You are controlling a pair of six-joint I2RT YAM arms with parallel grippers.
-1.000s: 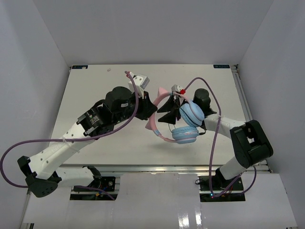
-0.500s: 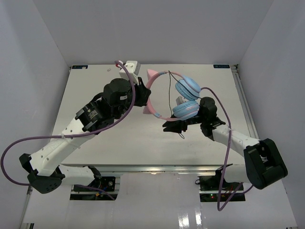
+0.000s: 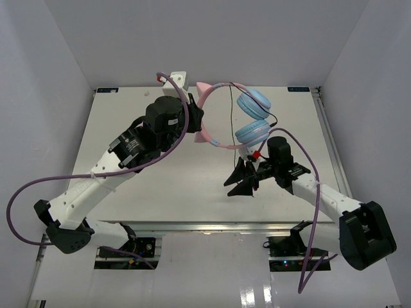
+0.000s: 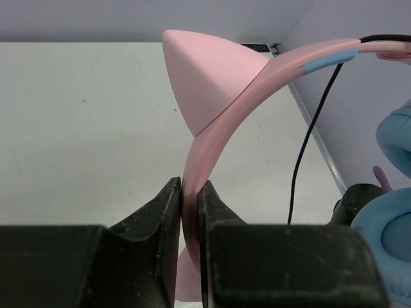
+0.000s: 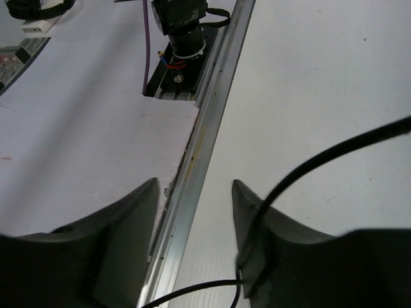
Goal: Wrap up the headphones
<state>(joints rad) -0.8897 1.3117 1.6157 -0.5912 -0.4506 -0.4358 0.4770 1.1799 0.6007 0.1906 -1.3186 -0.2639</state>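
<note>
The headphones (image 3: 253, 102) hang off the table at the back centre, their two light-blue ear cups stacked to the right. My left gripper (image 3: 200, 124) is shut on the pink headband (image 4: 212, 138), just below a cat-ear point (image 4: 205, 80). The thin black cord (image 3: 230, 122) drops from the band toward the table. My right gripper (image 3: 230, 188) stands open nearer the front, below the lower ear cup (image 3: 252, 133). In the right wrist view the cord (image 5: 321, 160) drapes over the right finger (image 5: 282, 250) and loops low across the gap of the right gripper (image 5: 194, 192), which is not closed on it.
Thick purple cables (image 3: 38, 186) loop off both arms. The table's metal near-edge rail (image 5: 192, 167) runs in front of the right gripper, with an arm base mount (image 5: 183, 32) beyond it. White walls enclose the table (image 3: 128, 128) on three sides.
The left gripper has carried the headphones up toward the back of the table. The right gripper left the ear cups, swung toward the front edge, and now stands narrower than half a second ago.
</note>
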